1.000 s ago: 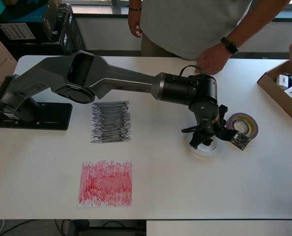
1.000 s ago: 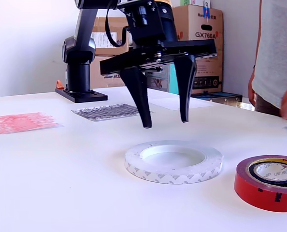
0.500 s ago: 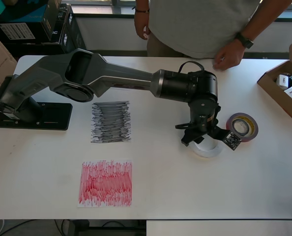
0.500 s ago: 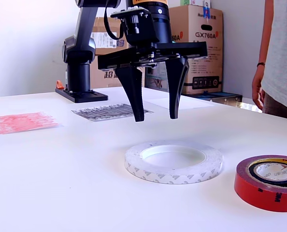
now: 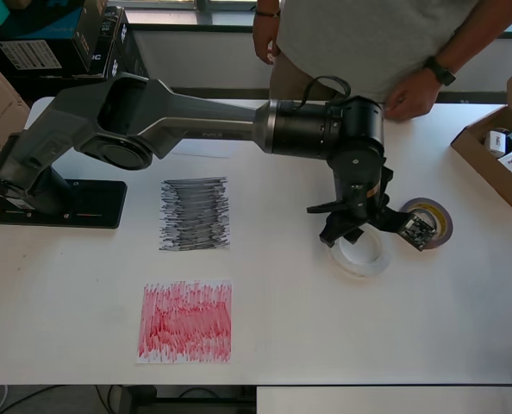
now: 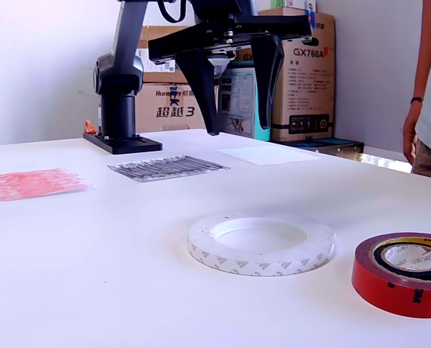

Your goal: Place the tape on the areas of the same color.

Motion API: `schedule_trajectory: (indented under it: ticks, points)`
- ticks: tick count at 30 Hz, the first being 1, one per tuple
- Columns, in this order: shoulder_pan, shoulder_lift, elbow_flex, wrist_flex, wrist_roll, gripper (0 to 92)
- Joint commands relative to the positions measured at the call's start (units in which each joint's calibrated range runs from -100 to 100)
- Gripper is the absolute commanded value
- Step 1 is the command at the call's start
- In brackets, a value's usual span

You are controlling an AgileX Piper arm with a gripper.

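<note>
Gripper [image 6: 239, 109] hangs in the air above the white ring [image 6: 260, 242], its two dark fingers [image 6: 202, 90] spread wide with nothing between them. From the exterior camera the fingertips sit well clear of the ring, behind and above it. From overhead the gripper [image 5: 352, 231] overlaps the ring's [image 5: 359, 257] far edge, on the side toward the man.

All three rolls lie flat on the table [image 5: 325, 336]. Red roll [image 6: 405, 273] lies near the ring, on the exterior view's right, not touching it. Inside the red roll's hole sits the black roll [image 6: 413, 259], showing a pale core. From overhead the red roll [image 5: 443, 226] is partly covered by the arm's wrist.

Black sheet [image 5: 195, 213] lies left of the ring in the overhead view, well apart from it. Red sheet [image 5: 185, 321] lies just below the black sheet in that view, nearer the table's front edge. White sheet [image 6: 268, 155] shows in the exterior view behind the ring, beyond the gripper; overhead, the arm hides most of it. No roll rests on any sheet.

Arm base [image 5: 40, 197] stands left of the black sheet in the overhead view. A man [image 5: 368, 39] stands at the far side of the table, one hand [image 5: 408, 96] at its edge. An open carton [image 5: 500, 151] sits right of the red roll in the overhead view.
</note>
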Motion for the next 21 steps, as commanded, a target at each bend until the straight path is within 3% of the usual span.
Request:
schedule_trajectory:
  ticks: [1,21]
  points:
    - [1.0,0.0,0.4,0.1,0.1,53.9]
    - [0.6,-1.7,0.3,-1.6,-2.5,53.9]
